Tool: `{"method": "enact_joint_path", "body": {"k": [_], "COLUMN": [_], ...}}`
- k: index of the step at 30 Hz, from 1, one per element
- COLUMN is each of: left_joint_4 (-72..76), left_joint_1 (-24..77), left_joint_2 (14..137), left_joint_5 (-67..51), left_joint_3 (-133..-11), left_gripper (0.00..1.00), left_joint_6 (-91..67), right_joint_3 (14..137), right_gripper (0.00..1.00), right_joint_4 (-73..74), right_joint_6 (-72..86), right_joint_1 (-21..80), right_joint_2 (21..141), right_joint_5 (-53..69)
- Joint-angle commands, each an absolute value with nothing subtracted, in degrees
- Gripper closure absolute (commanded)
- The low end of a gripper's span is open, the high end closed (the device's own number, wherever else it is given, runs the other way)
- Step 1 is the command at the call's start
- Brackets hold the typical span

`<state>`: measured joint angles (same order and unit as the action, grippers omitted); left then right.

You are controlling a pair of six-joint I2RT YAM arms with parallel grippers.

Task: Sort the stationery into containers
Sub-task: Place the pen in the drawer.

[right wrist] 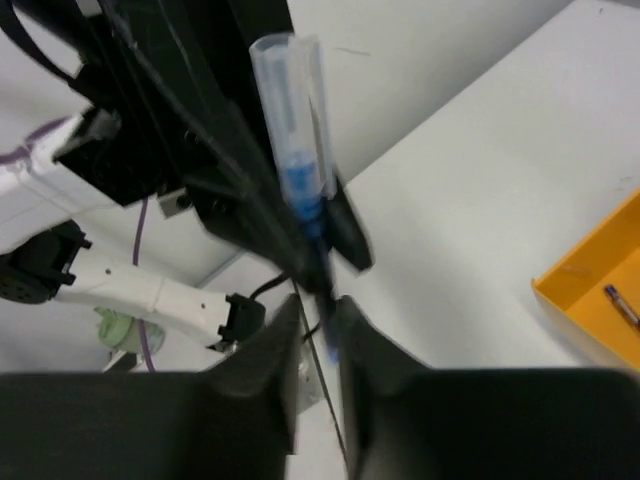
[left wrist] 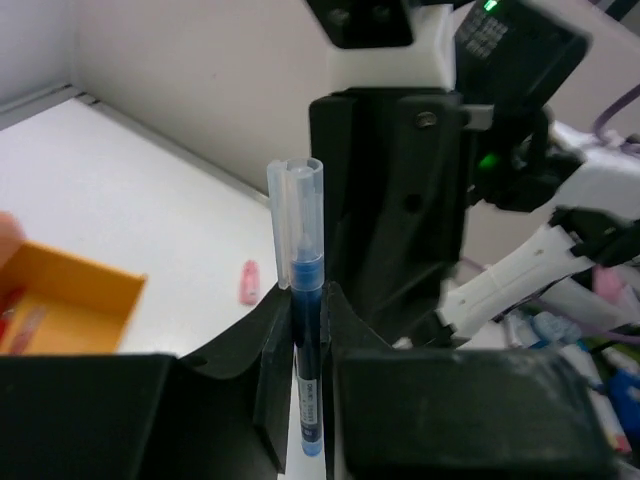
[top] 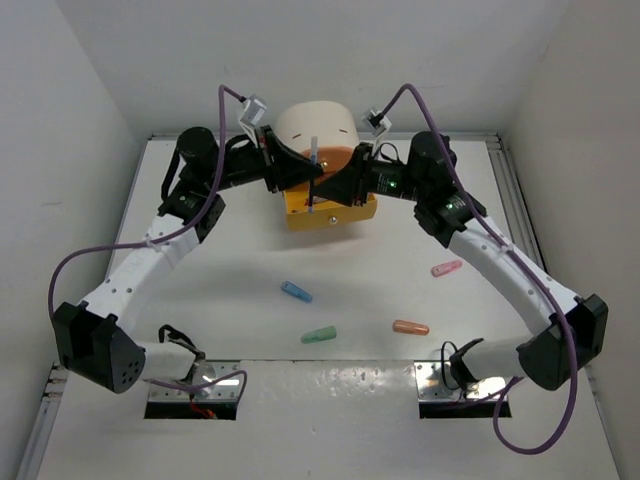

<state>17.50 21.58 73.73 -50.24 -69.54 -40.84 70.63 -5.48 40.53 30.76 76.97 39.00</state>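
Blue pen (left wrist: pixel 306 285) stands upright high up in front of the orange-yellow drawer (top: pixel 345 215), pinched in my left gripper (left wrist: pixel 306 325). My right gripper (right wrist: pixel 318 320) straddles it from the opposite side; I cannot tell its grip.

A pen (top: pixel 312 172) is held high in front of the open drawer (top: pixel 330 218), before the cabinet (top: pixel 315 122) at the far edge of the table (top: pixel 220 270); four capsules (top: pixel 296 291) lie nearer.
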Motion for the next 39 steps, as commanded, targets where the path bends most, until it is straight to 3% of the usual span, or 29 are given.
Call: {"method": "enact_joint_path", "body": {"k": [1,4,8,14,26,27,29,30,33,36,39], "left_joint_4": [9.9,-11.1,-31.2,-41.8,-48.2,-48.5,-50.2,-51.2,-52.0,-49.9,-41.8], "left_joint_1": [18.8,18.6,22.7,27.0,32.1,32.3,32.9,33.4,33.6,32.9,30.1], "left_joint_2": [75.5,81.0,92.3,105.2,117.4,118.1,118.8,119.4,119.4,117.1,110.4], "left_joint_5": [-49.5,-47.4,-34.2,-21.0,-13.6,-13.9,-14.0,-14.1,-14.6,-14.8,-17.5], "left_joint_3": [-75.7,-88.3,-106.0,-119.1,-124.3,-124.7,-125.9,-126.1,-126.8,-128.7,-124.8], "left_gripper": [0.97,1.00,1.00,1.00,0.94,0.92,0.73,0.54,0.24,0.21,0.28], "left_joint_6": [-30.5,-10.6,6.7,18.1,27.6,28.1,28.7,28.9,29.1,27.2,21.5], "right_joint_3": [74.3,75.4,75.7,71.5,65.8,65.8,65.7,65.7,65.4,65.6,65.1], "right_gripper": [0.76,0.72,0.73,0.75,0.82,0.82,0.82,0.82,0.82,0.82,0.82], "right_joint_4": [-1.6,5.6,12.1,18.1,18.5,18.4,18.4,18.2,17.3,17.1,16.3], "right_joint_6": [38.0,36.1,30.9,21.5,18.5,18.5,18.7,18.7,20.0,20.4,20.7], "right_joint_1": [28.4,21.9,11.0,4.0,2.8,3.1,3.2,3.5,4.2,5.4,5.7], "right_joint_2": [76.4,76.1,76.2,74.1,73.9,74.1,74.2,74.3,73.9,73.0,71.7], "right_joint_5": [41.0,41.5,43.2,43.4,46.1,46.1,46.1,46.1,46.1,45.6,44.7]}}
